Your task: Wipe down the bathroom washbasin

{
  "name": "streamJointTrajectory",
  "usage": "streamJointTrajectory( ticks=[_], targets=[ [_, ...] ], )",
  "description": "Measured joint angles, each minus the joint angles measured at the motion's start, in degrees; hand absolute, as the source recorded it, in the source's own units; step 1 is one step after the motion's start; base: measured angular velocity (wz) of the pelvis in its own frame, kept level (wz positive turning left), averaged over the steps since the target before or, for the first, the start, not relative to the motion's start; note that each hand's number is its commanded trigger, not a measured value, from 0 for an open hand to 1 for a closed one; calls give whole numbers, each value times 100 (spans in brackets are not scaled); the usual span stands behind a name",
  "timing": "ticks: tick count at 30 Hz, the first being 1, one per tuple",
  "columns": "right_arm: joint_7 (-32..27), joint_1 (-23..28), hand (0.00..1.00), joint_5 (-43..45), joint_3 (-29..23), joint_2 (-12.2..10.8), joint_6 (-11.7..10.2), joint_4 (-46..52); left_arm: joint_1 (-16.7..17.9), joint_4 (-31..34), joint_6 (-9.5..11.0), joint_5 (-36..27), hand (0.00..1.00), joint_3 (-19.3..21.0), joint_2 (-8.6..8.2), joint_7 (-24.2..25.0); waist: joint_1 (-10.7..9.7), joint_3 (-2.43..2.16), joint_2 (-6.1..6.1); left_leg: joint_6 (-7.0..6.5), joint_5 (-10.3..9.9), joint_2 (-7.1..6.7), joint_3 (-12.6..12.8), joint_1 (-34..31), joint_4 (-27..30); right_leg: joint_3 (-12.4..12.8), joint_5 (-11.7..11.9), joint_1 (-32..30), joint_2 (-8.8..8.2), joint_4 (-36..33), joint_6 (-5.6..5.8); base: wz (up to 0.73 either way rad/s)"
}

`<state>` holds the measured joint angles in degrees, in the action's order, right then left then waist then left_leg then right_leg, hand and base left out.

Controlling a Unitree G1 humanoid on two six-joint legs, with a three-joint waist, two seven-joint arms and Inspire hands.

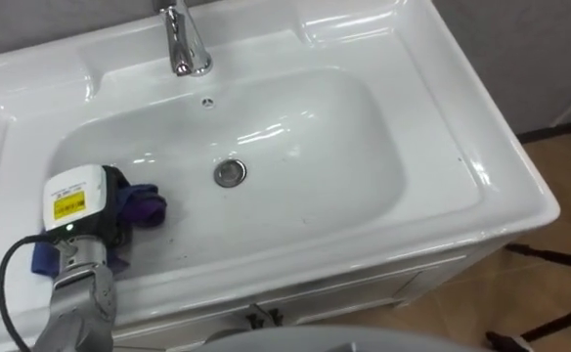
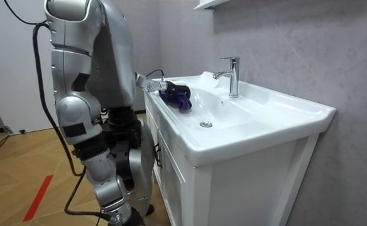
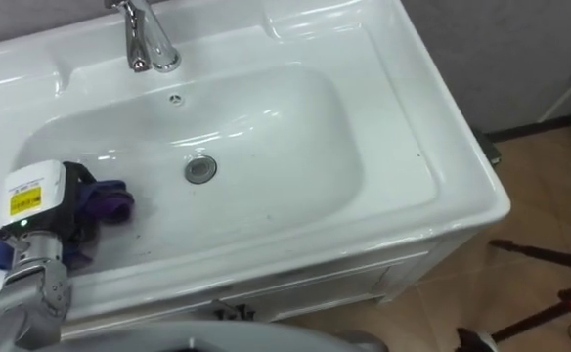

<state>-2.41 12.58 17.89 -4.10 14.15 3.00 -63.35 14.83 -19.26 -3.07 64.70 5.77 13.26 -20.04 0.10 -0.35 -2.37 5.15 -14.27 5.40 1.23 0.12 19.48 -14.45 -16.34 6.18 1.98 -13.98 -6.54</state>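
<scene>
Left hand [image 1: 100,213] down inside basin [image 1: 315,137], at robot's left end of bowl. Hand sits on top of purple cloth [image 1: 145,205]. Cannot tell if hand grips cloth or just presses on it. Cloth bunched up, touching bowl's wall and floor. Drain [image 1: 230,173] in middle of bowl, near cloth, not touching. Shiny tap [image 1: 183,41] at back rim. Robot stands close against white cabinet [image 2: 246,182].

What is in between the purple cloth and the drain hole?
Nothing sits there. In the left eye view, only the bare white floor of the basin runs from the purple cloth to the drain.
</scene>
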Motion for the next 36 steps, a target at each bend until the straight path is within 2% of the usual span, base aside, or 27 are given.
streamJointTrajectory(
  ticks=[5, 8, 13, 17, 23, 27, 36],
  targets=[
    [5, -34, 0, -192, 16, 116, -56, -143, -5, 268, -2, 2, 100, 27, 51, -191, 131, 17, -28, 0, 0, -16, -13, -3, -6, -22, -1, 3, -19, -6, 3, 1],
    [14, -31, 0, -159, 69, 122, -59, -175, -47, 517, -5, 2, 100, 32, 78, -299, 153, 34, -18, 7, 4, -37, -90, -42, 2, -123, -9, 3, -34, 11, 17, 16],
    [15, 67, 0, -197, 80, 97, -117, -180, -150, 702, 121, 1, 100, 135, 127, -484, 151, 48, -5, -19, 57, -142, -283, -43, -11, -323, -38, 71, -113, 16, 75, 21],
    [103, 150, 0, -189, 59, 66, -248, -182, -160, 936, 327, -2, 100, 427, 134, -718, 155, 53, -6, -47, 83, -216, -342, -43, -14, -451, -46, 131, -179, 26, 122, 20],
    [133, 97, 0, -160, 55, 59, -367, -199, -310, 1052, 510, -26, 100, 902, 138, -1213, 182, 46, -56, -48, 82, -231, -350, -48, -8, -463, -36, 138, -192, 29, 144, 2],
    [120, 91, 0, -147, 45, 69, -414, -199, -308, 1060, 575, -333, 100, 937, 138, -1493, 188, 56, -90, -48, 83, -231, -327, -38, -15, -462, -36, 138, -196, 15, 145, 0],
    [123, 107, 0, -141, 45, 69, -417, -199, -257, 1065, 671, -436, 100, 987, 138, -1819, 188, 37, -137, -50, 83, -226, -269, -37, -20, -465, -38, 148, -200, 19, 149, 0]
  ],
)
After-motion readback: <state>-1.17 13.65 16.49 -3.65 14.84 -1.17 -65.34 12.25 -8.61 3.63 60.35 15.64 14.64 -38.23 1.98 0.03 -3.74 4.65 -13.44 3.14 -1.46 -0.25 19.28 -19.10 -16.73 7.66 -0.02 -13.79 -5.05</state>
